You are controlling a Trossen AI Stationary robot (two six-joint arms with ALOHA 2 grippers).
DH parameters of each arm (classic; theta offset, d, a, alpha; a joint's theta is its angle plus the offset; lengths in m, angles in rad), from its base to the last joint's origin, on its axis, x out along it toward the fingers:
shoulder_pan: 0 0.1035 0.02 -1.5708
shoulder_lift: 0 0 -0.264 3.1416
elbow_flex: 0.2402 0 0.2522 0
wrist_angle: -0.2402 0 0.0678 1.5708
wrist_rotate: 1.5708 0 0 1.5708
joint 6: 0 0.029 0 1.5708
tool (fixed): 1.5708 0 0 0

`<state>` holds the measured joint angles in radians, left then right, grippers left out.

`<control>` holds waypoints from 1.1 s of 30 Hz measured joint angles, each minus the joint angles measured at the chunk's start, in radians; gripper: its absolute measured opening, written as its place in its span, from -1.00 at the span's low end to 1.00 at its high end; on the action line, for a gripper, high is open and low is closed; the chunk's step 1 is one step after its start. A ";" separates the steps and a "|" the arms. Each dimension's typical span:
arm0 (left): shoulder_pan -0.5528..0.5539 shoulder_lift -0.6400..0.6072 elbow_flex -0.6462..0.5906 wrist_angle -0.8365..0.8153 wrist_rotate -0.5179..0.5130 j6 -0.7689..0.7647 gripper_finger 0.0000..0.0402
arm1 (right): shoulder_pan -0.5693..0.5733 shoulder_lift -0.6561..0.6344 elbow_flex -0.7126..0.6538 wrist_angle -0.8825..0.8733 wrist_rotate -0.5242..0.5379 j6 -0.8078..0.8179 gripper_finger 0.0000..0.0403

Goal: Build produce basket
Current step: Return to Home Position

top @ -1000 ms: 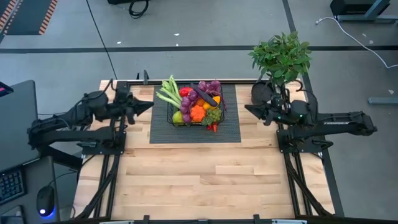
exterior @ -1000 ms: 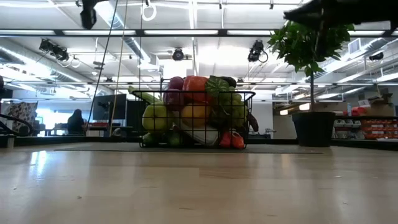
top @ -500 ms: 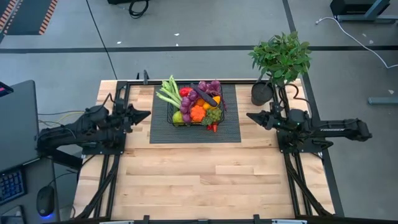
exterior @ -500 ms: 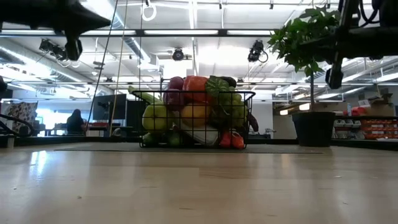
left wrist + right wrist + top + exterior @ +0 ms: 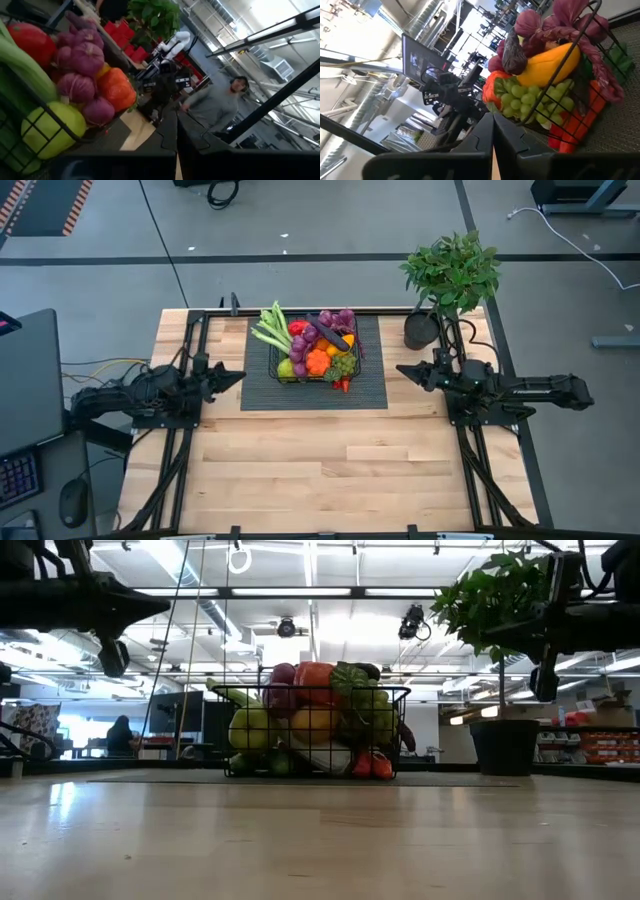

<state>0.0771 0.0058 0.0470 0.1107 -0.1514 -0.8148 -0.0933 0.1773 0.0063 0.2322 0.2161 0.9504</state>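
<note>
The black wire basket point(image 5: 274, 368) stands on a dark mat point(image 5: 372, 394) at the table's far middle. It is heaped with produce: a leek point(image 5: 267, 330), red onions point(image 5: 322, 328), an orange pepper point(image 5: 317, 362), green grapes point(image 5: 520, 97) and a carrot point(image 5: 372, 764). My left gripper point(image 5: 240, 375) hangs shut to the left of the mat and points level toward the basket, touching nothing. My right gripper point(image 5: 400, 367) hangs shut to the right of the mat and points level toward the basket, also holding nothing. Both show shut in their wrist views point(image 5: 176, 135) point(image 5: 493, 131).
A leafy potted plant point(image 5: 452, 272) in a black pot point(image 5: 421, 330) stands at the far right corner, just behind my right arm. Bare wooden tabletop point(image 5: 320, 465) stretches from the mat to the near edge. A person point(image 5: 215, 102) shows in the room beyond.
Both arms have sunk from high above the table to a low, level pose beside the mat. The left gripper has also drifted toward the table's near edge. The basket and produce have stayed still.
</note>
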 joint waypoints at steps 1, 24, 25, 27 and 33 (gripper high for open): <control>-0.009 -0.003 -0.003 0.002 -0.005 -0.004 -1.00 | 0.000 -0.001 0.000 -0.010 0.000 0.000 -0.94; -0.081 0.015 -0.037 -0.061 -0.103 0.102 -0.95 | -0.002 -0.001 0.000 -0.115 0.023 -0.146 -0.94; -0.081 0.015 -0.037 -0.062 -0.104 0.124 -0.93 | -0.002 -0.001 0.000 -0.101 0.005 -0.213 -0.94; -0.081 0.015 -0.037 -0.064 -0.104 0.204 -0.89 | -0.001 -0.002 0.000 -0.098 -0.059 -0.361 -0.95; -0.081 0.020 -0.037 -0.066 -0.106 0.642 -0.87 | -0.001 -0.001 0.000 -0.143 -0.120 -0.693 -0.94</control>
<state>-0.0044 0.0261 0.0097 0.0448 -0.2577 -0.1731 -0.0940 0.1768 0.0063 0.0888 0.0959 0.2575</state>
